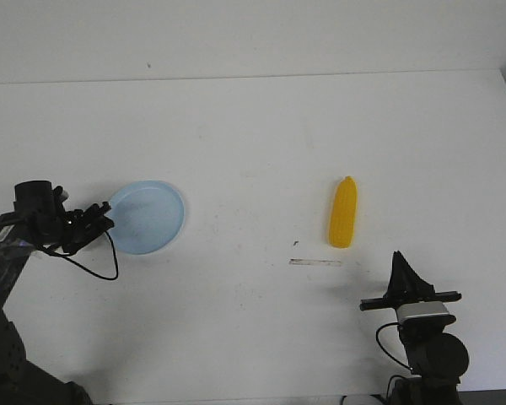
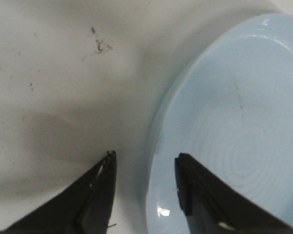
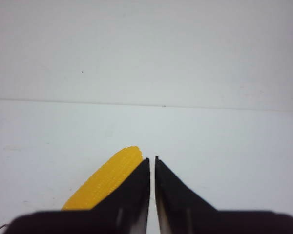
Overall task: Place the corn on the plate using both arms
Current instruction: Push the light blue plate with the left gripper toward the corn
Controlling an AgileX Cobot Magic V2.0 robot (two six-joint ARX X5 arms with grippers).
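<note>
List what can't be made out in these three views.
- Right wrist view: the corn is partly hidden behind the right gripper, its lower end cut off.
- Left wrist view: the plate runs off the edge; one finger covers part of its rim; whether it touches is unclear.
- Front view: the left gripper jaws are too small and dark to read.

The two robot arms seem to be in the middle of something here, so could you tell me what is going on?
The left gripper is open around the near rim of the pale blue plate, one finger over the plate and one outside. The right gripper is nearly shut and empty, just short of the corn, which lies untouched on the table, well apart from the plate.
</note>
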